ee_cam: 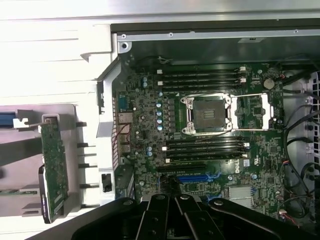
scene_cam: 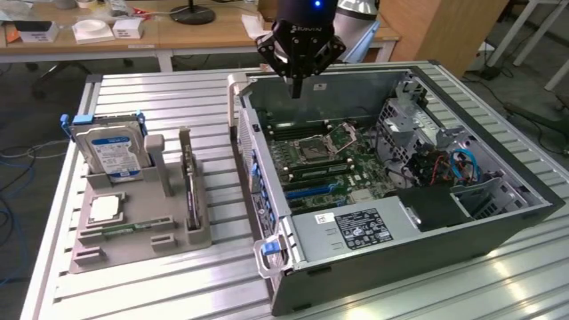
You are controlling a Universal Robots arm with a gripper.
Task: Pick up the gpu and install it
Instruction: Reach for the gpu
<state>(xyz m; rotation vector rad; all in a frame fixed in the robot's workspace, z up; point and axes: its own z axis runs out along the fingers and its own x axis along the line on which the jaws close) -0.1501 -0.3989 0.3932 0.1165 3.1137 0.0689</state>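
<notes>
Green gpu (scene_cam: pixel 188 183) is standing unpicked in the grey holder (scene_cam: pixel 133 237) (the exterior view's left of the case (scene_cam: pixel 400 260)); the gripper (scene_cam: pixel 296 83), clenched on nothing, is hovering over the case's far end.

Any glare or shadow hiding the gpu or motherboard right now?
Wrist view: table beside the case washed out white, gpu and motherboard free of glare. Exterior view: bright reflections on table slats at the exterior view's right; none on the gpu.
</notes>
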